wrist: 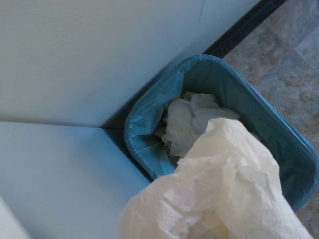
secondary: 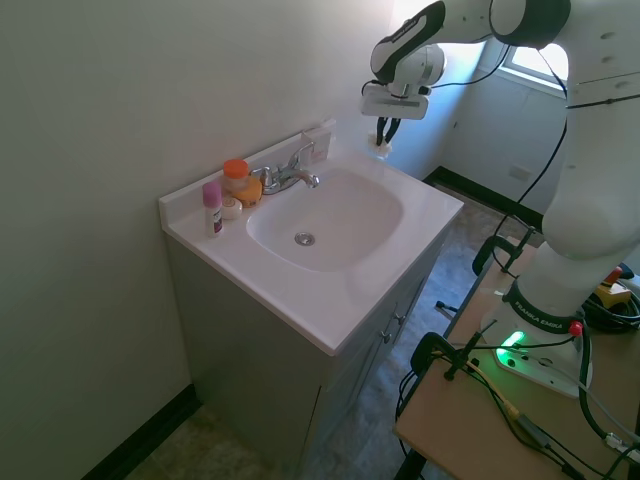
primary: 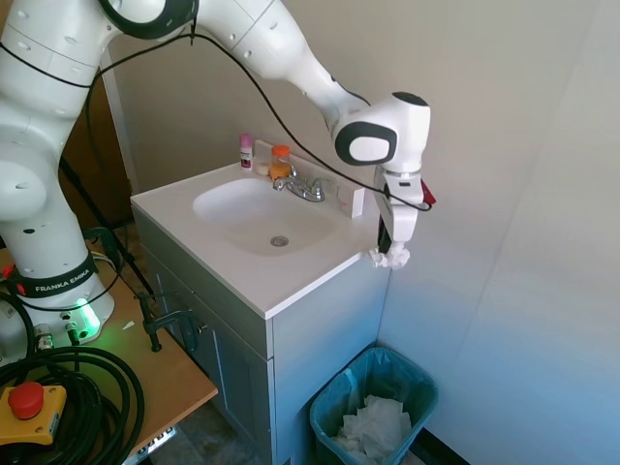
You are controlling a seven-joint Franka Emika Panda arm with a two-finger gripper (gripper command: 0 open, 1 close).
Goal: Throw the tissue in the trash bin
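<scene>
White vanity bench (primary: 320,281) with the sink basin fills the middle of the first exterior view. On its back edge sit a chrome faucet (primary: 302,188), an orange-capped bottle (primary: 280,162) and a small pink-capped bottle (primary: 246,151).

The trash bin (primary: 374,405) stands on the floor in the corner beside the bench, lined with a teal bag, and already has a mass of crumpled white paper (primary: 375,427) inside.

The tool (primary: 391,254) hangs off the far corner of the bench, out over the gap by the wall, pointing down. Its fingers are pinched narrow on the tissue (primary: 390,257), whose ruffled wad sticks out below them, clear of the bench top and well above the bin. In the second exterior view the tool (secondary: 383,146) is small and backlit; little detail there.

Wrist view: the tissue (wrist: 219,194) fills the near foreground, and the bin (wrist: 149,117) opening lies beyond it, roughly underneath.

Step in hand, as I judge it: the carry, with the tissue lifted off the bench and headed to the bin. Not yet released.

The next move calls for centring over the bin mouth, perhaps lowering some, since light paper can drift, then opening the fingers. Main risk: the wad snagging on a finger or falling outside the rim.
</scene>
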